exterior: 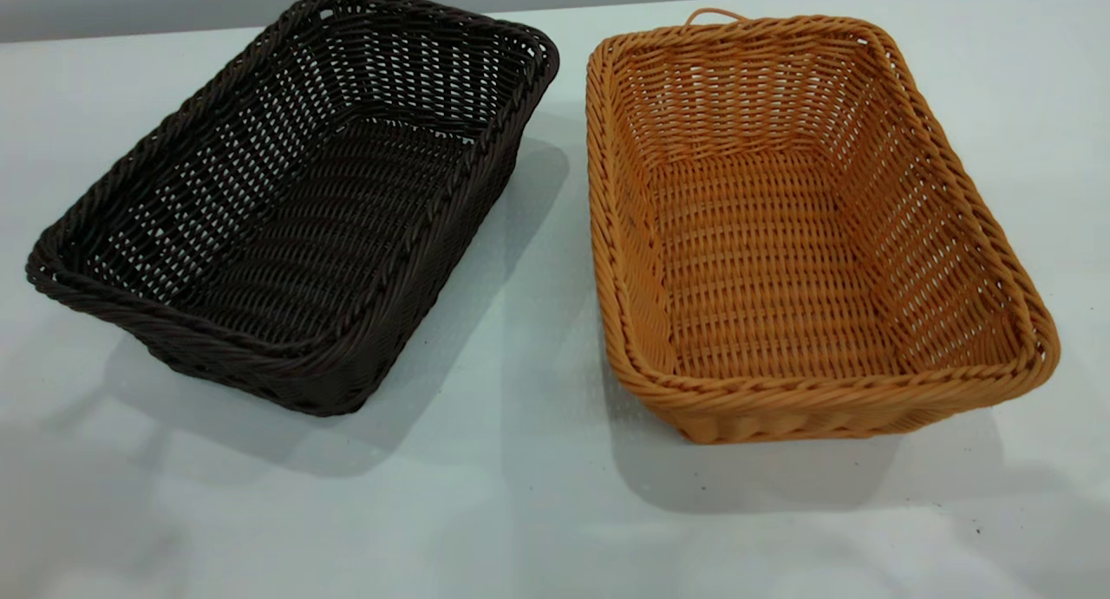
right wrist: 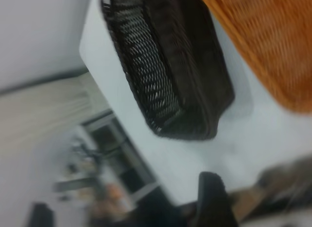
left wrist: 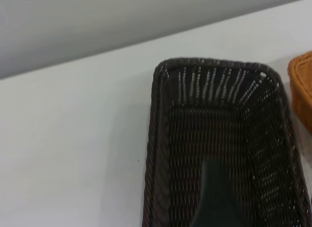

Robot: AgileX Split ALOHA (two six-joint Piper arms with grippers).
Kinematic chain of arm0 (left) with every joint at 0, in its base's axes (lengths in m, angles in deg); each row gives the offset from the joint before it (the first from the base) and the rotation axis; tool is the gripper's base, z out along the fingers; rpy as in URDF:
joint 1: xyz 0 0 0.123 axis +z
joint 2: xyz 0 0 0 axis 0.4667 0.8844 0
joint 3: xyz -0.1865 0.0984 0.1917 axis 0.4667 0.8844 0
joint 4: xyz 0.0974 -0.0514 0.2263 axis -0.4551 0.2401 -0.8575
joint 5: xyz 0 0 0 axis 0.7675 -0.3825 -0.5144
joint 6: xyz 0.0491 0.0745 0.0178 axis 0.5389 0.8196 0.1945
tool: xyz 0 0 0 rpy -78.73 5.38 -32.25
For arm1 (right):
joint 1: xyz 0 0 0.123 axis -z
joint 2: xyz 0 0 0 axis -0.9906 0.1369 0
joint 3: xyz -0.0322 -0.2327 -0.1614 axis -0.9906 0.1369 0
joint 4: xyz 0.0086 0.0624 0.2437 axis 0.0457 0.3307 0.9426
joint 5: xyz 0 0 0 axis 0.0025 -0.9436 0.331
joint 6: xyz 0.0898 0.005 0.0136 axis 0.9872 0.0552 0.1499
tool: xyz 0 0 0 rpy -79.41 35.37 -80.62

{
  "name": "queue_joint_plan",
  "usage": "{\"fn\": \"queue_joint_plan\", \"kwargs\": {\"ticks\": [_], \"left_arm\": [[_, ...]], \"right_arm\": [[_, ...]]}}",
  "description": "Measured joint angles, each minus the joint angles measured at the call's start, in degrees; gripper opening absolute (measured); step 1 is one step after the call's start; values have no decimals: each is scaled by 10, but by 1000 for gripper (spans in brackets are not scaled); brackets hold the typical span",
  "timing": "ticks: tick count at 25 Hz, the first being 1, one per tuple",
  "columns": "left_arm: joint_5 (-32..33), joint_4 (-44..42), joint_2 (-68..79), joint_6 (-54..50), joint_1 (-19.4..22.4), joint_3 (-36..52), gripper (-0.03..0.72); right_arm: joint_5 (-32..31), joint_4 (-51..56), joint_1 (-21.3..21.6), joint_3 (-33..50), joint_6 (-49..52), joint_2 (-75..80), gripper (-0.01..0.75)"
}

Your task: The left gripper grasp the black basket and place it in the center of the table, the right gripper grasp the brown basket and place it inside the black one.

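Two baskets sit side by side on the counter (exterior: 538,512), neither one lifted, so I judge the first step, getting the black basket (exterior: 295,209) to the middle, is not yet done. It lies on the left half, its long axis running diagonally from the near left corner toward the far end, which leans in toward the brown basket (exterior: 806,235). That one rests on the right, just beside it but apart, long axis running roughly near to far, its small loop on the far short end. In my left wrist view a single dark finger of the left pincer (left wrist: 214,197) hangs over the black basket's interior; I cannot tell whether it is open or closed. To do this well I would take the braided rim of a long side near its middle, one finger inside and one outside, so it lifts level. The right pincer (right wrist: 212,200) waits off the counter's edge, its state unclear to me.
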Motion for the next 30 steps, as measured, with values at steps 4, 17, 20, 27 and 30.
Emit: {"fn": "queue_joint_plan", "kwargs": {"ticks": [4,17,20,27,30], "left_arm": [[-1,0,1,0,0,0,396],[-12,2,36,-3,0,0,396],[-15,1,37,-3,0,0,396],[-17,0,40,-3,0,0,396],[-17,0,40,-3,0,0,396]], "right_arm": [[26,39,0,53,76,32,421],[199,136,-156,75,146,163,421],[237,193,-216,75,129,210,421],[235,309,-270,74,54,305,421],[238,349,-270,74,4,339,421]]}}
